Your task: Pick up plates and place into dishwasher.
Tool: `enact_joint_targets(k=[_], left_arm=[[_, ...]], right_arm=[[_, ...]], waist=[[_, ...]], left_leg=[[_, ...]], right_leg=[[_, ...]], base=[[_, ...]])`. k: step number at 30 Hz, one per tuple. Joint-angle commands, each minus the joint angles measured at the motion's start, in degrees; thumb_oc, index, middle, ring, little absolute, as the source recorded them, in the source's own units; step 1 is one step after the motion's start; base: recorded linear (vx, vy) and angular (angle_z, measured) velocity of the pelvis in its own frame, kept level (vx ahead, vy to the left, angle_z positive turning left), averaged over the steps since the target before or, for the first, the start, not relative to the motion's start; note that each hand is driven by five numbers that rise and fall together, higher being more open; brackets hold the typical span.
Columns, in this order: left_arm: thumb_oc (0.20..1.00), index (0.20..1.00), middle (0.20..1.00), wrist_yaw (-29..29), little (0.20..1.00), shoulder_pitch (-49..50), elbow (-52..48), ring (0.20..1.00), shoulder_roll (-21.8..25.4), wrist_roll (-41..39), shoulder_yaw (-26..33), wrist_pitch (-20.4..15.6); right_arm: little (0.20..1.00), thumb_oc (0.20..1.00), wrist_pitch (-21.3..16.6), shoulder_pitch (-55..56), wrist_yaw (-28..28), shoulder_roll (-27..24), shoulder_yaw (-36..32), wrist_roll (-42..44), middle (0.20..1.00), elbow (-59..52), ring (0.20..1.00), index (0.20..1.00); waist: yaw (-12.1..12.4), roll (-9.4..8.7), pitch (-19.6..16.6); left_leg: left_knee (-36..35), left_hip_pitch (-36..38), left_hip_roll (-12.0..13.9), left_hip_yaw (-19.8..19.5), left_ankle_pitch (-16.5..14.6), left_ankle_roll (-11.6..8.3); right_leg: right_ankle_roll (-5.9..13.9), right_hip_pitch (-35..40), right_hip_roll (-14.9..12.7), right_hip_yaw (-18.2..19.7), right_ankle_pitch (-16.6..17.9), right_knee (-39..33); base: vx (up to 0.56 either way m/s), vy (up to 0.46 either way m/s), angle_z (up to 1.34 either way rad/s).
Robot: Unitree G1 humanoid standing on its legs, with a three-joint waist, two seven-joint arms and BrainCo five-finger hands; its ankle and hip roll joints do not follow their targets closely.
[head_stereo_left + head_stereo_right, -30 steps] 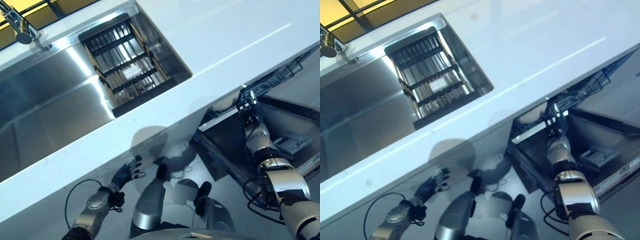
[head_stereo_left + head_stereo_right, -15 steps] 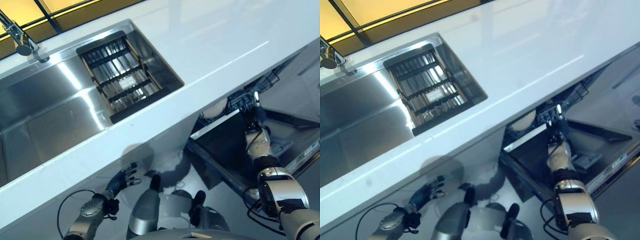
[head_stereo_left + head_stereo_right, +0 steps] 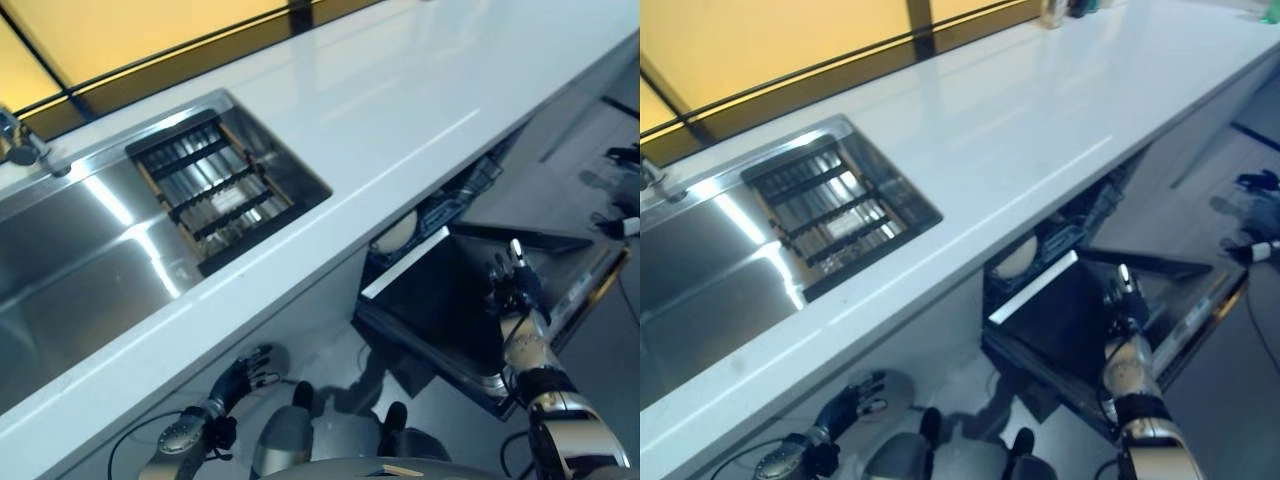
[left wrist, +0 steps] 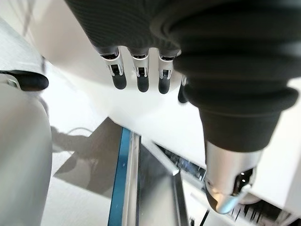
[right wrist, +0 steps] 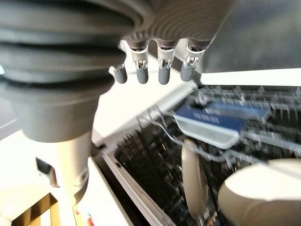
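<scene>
Right hand point(image 3: 514, 283) now higher over the open dishwasher door point(image 3: 440, 300), clear of the rack point(image 5: 197, 155) it reached toward a second ago; fingers point(image 5: 162, 70) straight, empty. Left hand point(image 3: 240, 375) low beneath the counter point(image 3: 420, 90), fingers relaxed, empty. Plates point(image 5: 195, 181) upright in the rack, one showing under the counter edge. Sink point(image 3: 90, 250) at left with a grid insert point(image 3: 215, 190).

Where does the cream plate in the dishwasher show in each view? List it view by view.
Left eye view: plate under the counter edge, at the near end of the dishwasher rack.
Right eye view: same spot, under the counter edge.
Left wrist view: partly showing at the lower right, beside the thumb tip.
Right wrist view: standing on edge in the rack.
Shared landmark: the dark wire rack.
</scene>
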Motion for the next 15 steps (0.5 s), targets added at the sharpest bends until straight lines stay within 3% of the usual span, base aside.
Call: enact_joint_targets(k=[1,7,12,15], left_arm=[[1.000,1.000,1.000,1.3,1.000,1.2,0.5,1.000,-0.7,3.2,3.5,-1.0],[1.000,1.000,1.000,0.6,1.000,-1.1,5.5,1.000,-0.9,4.8,5.3,0.1],[1.000,1.000,1.000,0.2,1.000,-1.3,8.5,1.000,-1.6,6.4,5.4,0.1],[1.000,1.000,1.000,0.4,1.000,-1.8,10.2,1.000,-2.0,6.7,4.8,-1.0]], right_arm=[[1.000,1.000,1.0,3.1,0.2,-3.2,-1.3,-5.5,1.000,-9.2,1.000,1.000],[1.000,1.000,0.1,7.2,-0.3,-6.6,-6.9,-9.2,1.000,-10.0,1.000,1.000],[1.000,1.000,0.7,8.0,-1.3,-6.8,-10.2,-7.8,1.000,-5.6,1.000,1.000],[1.000,1.000,0.0,8.0,0.3,-5.7,-10.3,-3.9,1.000,-3.3,1.000,1.000]], waist=[[-2.8,-2.49,-3.3],[-5.9,-3.60,-4.4],[-6.7,-3.64,-4.6],[-6.8,-3.60,-3.3]], left_leg=[[1.8,-1.8,2.3,1.9,-1.4,2.17],[1.7,-0.9,3.0,4.0,-2.1,2.21],[2.6,-0.8,3.4,4.4,-2.9,2.00],[7.3,-2.9,3.3,4.2,-4.4,1.90]], right_leg=[[3.05,3.6,-2.7,3.9,0.1,-1.2],[3.34,2.5,-2.3,5.6,0.2,-1.0],[3.30,2.3,-1.9,6.3,0.1,-1.0],[2.79,1.0,-1.7,7.1,-0.4,0.7]], base=[[0.01,-0.036,-0.44],[-0.02,-0.053,-0.27],[0.01,-0.059,-0.20],[-0.02,-0.075,-0.05]])
